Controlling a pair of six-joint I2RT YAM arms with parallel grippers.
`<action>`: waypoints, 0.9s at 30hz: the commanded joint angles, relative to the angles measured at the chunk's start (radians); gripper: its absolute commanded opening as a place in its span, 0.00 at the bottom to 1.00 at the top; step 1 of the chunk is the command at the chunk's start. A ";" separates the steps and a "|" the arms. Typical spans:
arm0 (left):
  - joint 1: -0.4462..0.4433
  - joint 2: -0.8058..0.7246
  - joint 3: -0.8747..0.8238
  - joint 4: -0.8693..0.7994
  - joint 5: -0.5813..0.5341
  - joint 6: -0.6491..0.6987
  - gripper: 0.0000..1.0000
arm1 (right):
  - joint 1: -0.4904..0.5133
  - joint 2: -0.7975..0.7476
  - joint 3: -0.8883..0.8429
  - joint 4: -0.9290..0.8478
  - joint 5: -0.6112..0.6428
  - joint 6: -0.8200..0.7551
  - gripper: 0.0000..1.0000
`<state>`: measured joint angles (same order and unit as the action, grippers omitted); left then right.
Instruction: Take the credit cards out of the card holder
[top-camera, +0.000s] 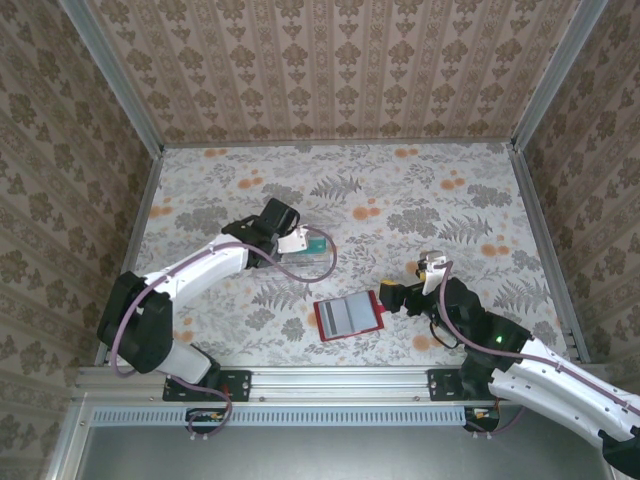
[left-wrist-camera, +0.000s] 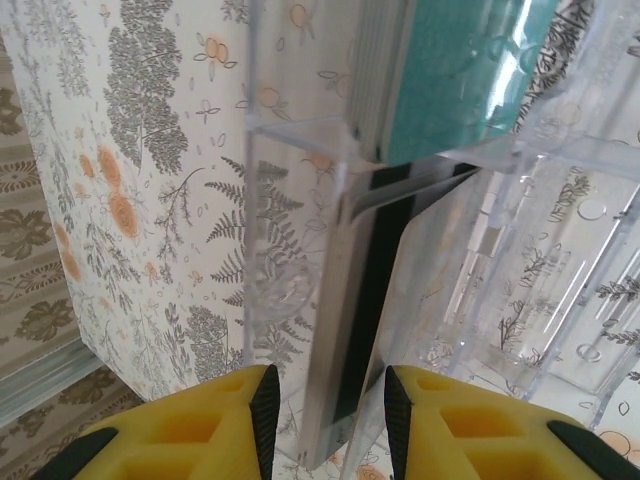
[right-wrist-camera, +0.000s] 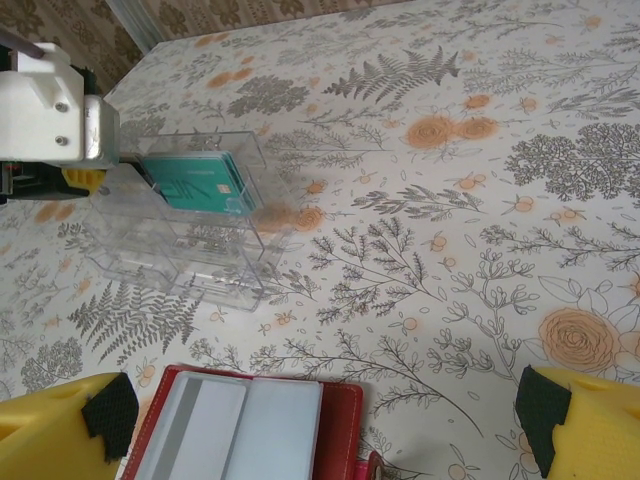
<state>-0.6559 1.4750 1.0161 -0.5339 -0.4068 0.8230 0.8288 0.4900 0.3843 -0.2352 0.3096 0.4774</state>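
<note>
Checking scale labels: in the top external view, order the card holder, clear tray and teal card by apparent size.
1. Clear tray and open card holder: they look about alike, so unranked.
2. Teal card in the tray: clearly smallest.

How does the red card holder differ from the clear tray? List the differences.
The card holder is opaque red with grey pockets; the tray is see-through plastic. The card holder lies open and flat; the tray has upright walls that form compartments. The tray holds a teal card; the card holder's pockets look grey and pale. Both rest on the flowered table.
</note>
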 joint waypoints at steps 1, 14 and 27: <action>0.016 -0.004 0.043 -0.019 -0.014 -0.038 0.35 | -0.004 -0.018 -0.007 -0.012 -0.006 0.011 1.00; 0.013 -0.101 0.088 -0.118 0.033 -0.141 0.42 | -0.007 -0.014 -0.003 -0.018 -0.007 0.008 1.00; -0.001 -0.300 0.130 -0.198 0.392 -0.889 0.77 | -0.004 0.294 0.131 -0.038 -0.186 -0.025 0.57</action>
<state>-0.6495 1.2274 1.1683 -0.7204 -0.1833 0.2192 0.8268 0.7231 0.4599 -0.2527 0.1913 0.4549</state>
